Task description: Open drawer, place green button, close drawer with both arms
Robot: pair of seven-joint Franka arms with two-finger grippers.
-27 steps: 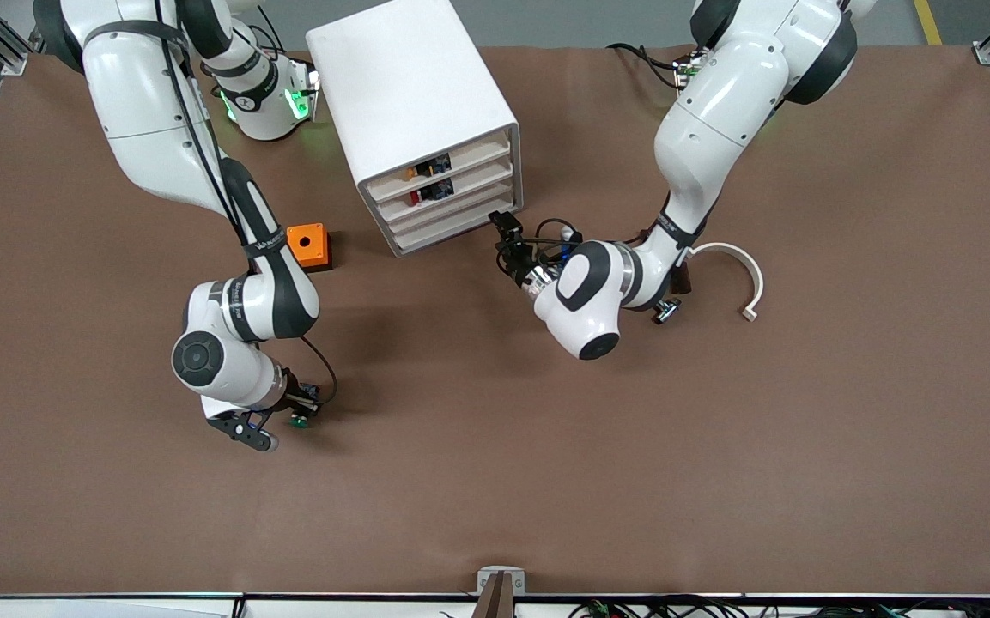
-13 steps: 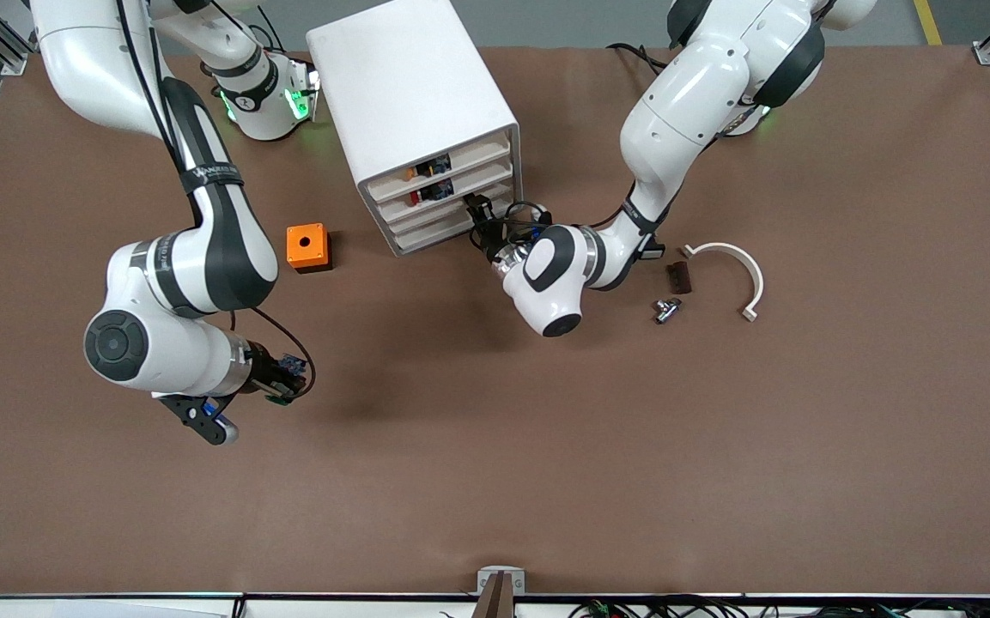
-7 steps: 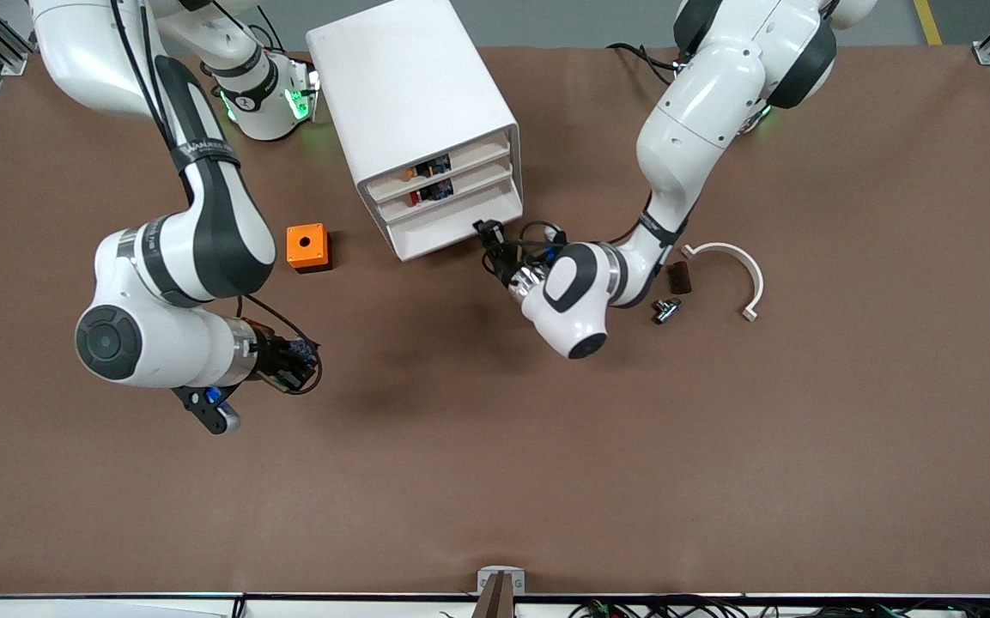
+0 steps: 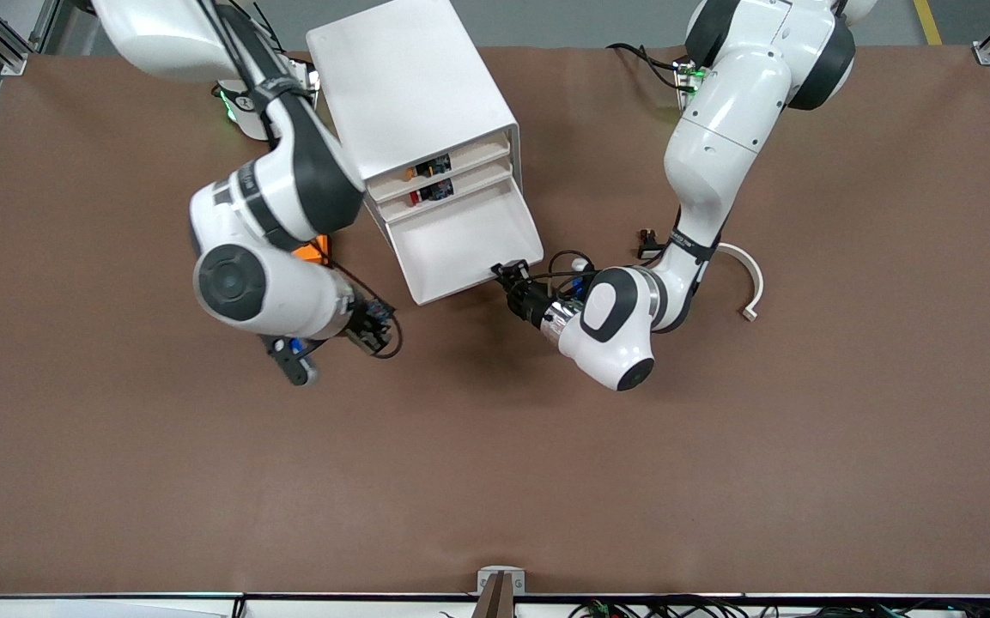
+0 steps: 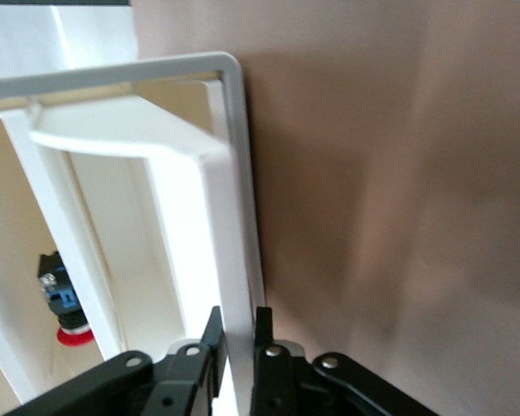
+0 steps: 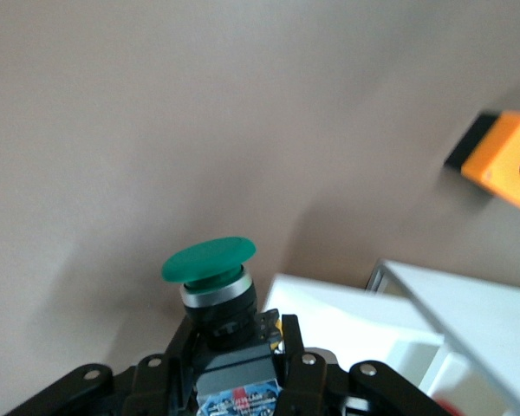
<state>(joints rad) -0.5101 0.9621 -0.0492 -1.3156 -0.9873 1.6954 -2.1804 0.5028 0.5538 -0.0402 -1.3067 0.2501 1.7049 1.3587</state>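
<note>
I have the right hand [image 4: 288,365] up in the air over the brown counter [image 4: 495,481], toward the right arm's end and between the top and bottom edges. It is squeezed tight on the button [image 6: 210,260]. In the right wrist view the button's long way runs straight out from the fingers, green cap at the tip, pointing away from the hand. The orange box [image 6: 503,160] sits near the white cabinet [image 4: 409,86].

The cabinet stands by the counter's top edge. The drawer [image 4: 460,245] is pulled out now, and it looks bare inside. Its long way runs along its front lip.

My left hand [image 4: 512,275] pinches that front lip [image 5: 230,217] at the corner toward the left arm's end, fingers pressed on both sides.

So I think opening is done. Next I must carry the button over the drawer and let it go, while the left hand lets go of the drawer.
</note>
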